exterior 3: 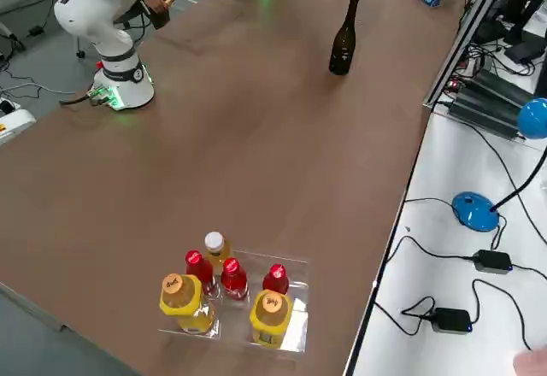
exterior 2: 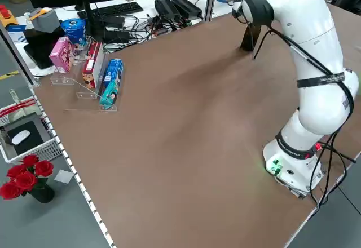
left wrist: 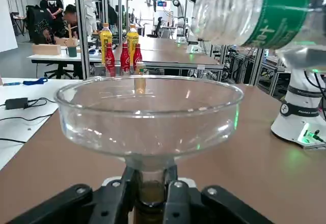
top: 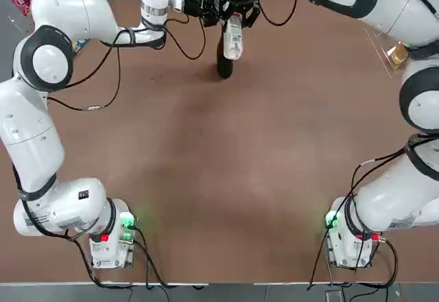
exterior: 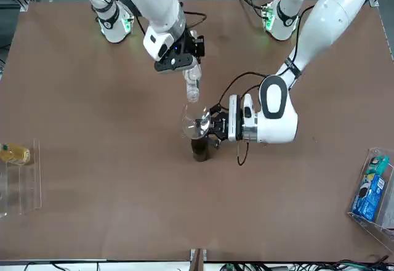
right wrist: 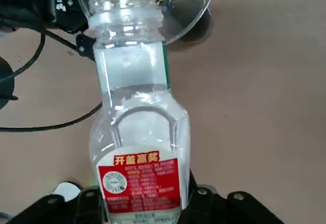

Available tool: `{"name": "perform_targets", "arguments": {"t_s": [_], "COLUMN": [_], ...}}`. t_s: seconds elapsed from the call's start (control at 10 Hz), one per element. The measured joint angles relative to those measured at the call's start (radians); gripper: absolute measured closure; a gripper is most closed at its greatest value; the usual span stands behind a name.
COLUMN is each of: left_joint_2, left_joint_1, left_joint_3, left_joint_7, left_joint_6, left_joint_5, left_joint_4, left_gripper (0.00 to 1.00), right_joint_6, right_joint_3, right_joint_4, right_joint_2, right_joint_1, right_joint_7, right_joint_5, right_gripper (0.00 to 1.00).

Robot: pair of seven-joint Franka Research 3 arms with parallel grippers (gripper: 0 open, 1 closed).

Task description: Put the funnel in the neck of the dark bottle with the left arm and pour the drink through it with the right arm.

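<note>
Jaws of L arm were closed on clear glassy funnel [left wrist: 150,107] above dark glass bottle [exterior 3: 344,41]; R jaws gripped clear plastic bottle [right wrist: 140,132], mouth tilted down over funnel rim.

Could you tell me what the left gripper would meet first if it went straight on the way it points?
Beyond the funnel in the left gripper, the way looks free; perhaps the far drinks, though height is unclear.
</note>
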Motion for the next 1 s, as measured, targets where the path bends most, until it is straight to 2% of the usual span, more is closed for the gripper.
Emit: {"name": "perform_targets", "arguments": {"t_s": [0.6,1.0], "left_joint_2": [0.000,0.000], "left_joint_1": [0.000,0.000], "left_joint_3": [0.000,0.000], "left_joint_7": [0.000,0.000], "left_joint_6": [0.000,0.000], "left_joint_5": [0.000,0.000], "left_joint_4": [0.000,0.000], "left_gripper": [0.75,0.75], "right_joint_6": [0.002,0.002], "right_joint_3": [0.001,0.004], "right_joint_4": [0.014,0.019], "right_joint_2": [0.044,0.046], "right_joint_1": [0.000,0.000], "right_joint_7": [0.047,0.054], "right_joint_5": [0.001,0.002], "right_gripper": [0.48,0.48]}}
